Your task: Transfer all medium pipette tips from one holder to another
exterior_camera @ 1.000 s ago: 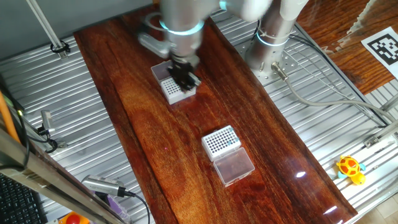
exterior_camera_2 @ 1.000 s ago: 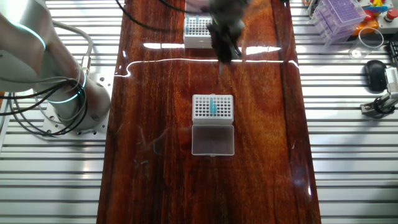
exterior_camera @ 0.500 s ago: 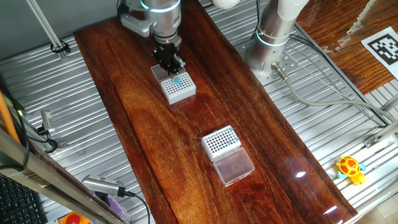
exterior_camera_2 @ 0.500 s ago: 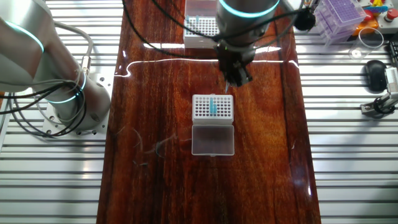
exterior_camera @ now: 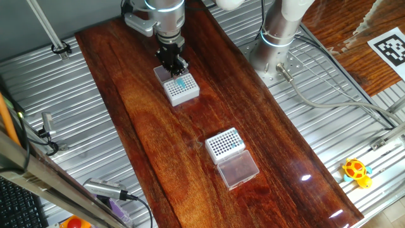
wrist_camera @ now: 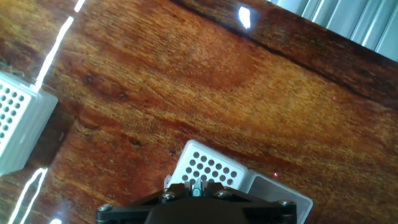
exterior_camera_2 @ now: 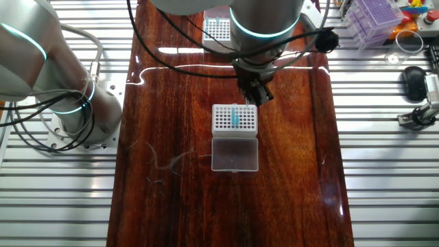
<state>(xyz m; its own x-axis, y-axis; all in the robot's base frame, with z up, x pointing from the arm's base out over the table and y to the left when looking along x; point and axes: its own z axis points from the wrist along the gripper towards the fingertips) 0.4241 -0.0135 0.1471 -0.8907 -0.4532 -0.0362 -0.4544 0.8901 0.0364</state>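
arm [exterior_camera_2: 264,17]: silver-grey round links | glowing cyan joint rings | black gripper [exterior_camera_2: 255,92] | black cables, screws

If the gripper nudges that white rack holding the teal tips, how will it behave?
Likely light: the small white plastic rack may slide on the glossy wooden tabletop. Its low, boxy shape probably resists tipping. The slim teal pipette tips stand upright and could jostle.

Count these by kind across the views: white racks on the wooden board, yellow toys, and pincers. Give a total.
White racks: 2
Yellow toy: 1
Pincer: 1
Total: 4
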